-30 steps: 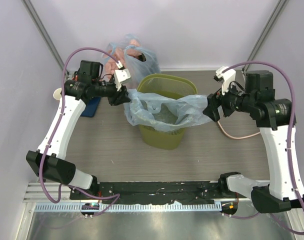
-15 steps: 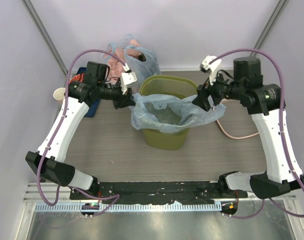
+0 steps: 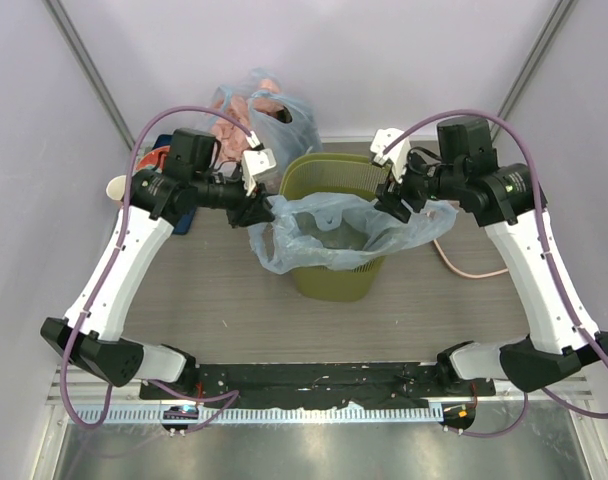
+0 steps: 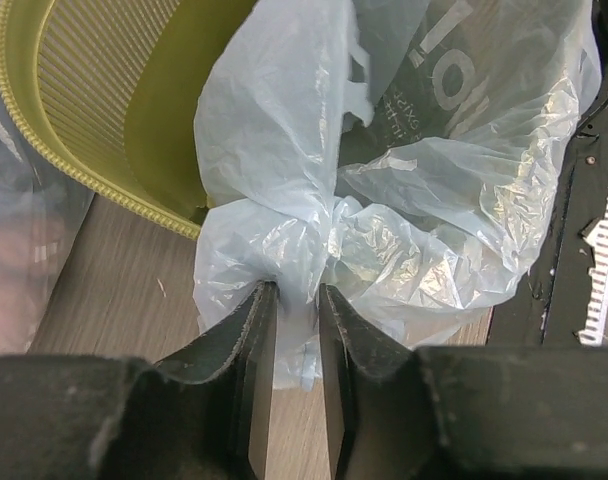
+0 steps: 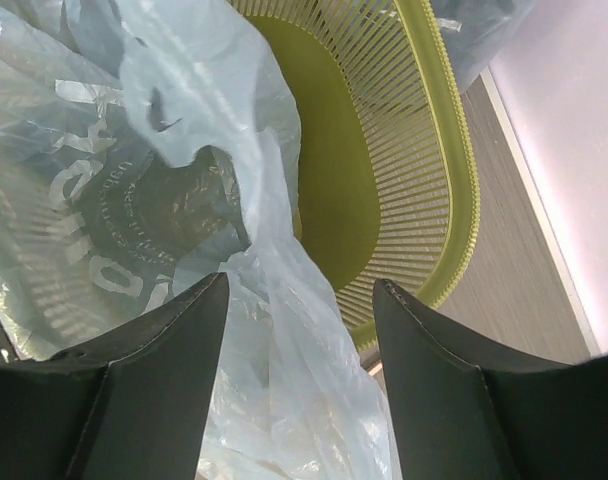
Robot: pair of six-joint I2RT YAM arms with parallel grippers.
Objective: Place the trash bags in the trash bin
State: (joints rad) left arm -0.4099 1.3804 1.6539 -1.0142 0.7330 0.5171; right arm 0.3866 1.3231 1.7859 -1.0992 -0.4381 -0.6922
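Right jaws moved inward; crinkled bag (image 3: 329, 238) drapes bin (image 3: 339, 283).

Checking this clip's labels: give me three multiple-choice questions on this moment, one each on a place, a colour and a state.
1. Where is the light-blue bag?
A) spread over the mouth of the bin
B) flat on the table
C) on the floor
2. What colour is the bin?
A) red
B) olive-green
C) black
3. What is the left gripper doing?
A) hanging open, clear of everything
B) gripping the bin's rim
C) pinching a fold of the bag
Answers: 1 A, the top view shows it draped across the opening; 2 B, its slatted walls are green in every view; 3 C, the left wrist view shows film squeezed between its jaws.
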